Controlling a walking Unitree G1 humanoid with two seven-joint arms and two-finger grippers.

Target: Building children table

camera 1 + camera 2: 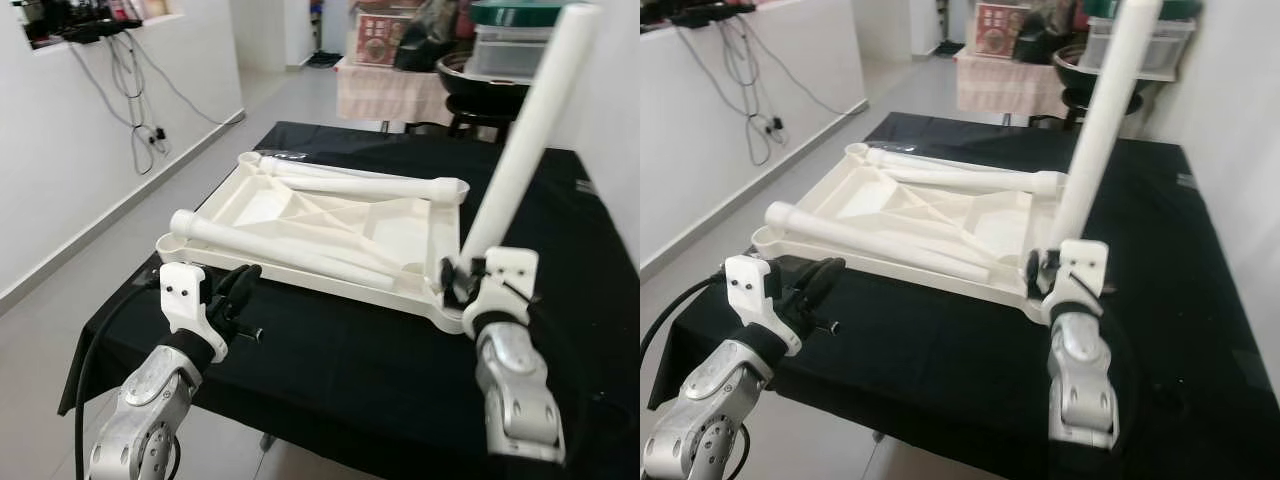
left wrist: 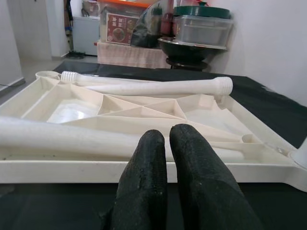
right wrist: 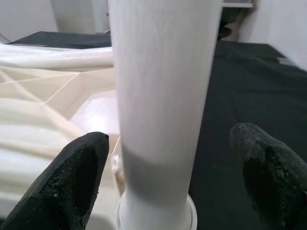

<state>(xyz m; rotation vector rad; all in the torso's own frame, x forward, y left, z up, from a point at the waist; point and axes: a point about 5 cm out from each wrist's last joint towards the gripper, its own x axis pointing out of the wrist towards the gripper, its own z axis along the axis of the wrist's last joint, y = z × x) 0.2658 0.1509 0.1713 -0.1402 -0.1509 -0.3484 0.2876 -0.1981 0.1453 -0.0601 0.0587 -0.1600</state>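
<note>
Cream plastic, upside down on the black-draped work table (image 1: 330, 370): the tabletop (image 1: 330, 215) lies ribs-up. One leg (image 1: 525, 140) stands nearly upright in the near right corner socket, tilted a little, so I judge one of four legs placed, though whether it is fully seated I cannot tell. Three loose legs lie across the underside, the near leg (image 1: 270, 250) and two side by side at the far edge.

The right gripper (image 3: 175, 175) sits at the base of the standing leg, its fingers spread wide on either side, apart from the leg. The left gripper (image 1: 235, 295) hovers just beside the near long edge, close to the near leg's left end, fingers pressed together on nothing.
</note>
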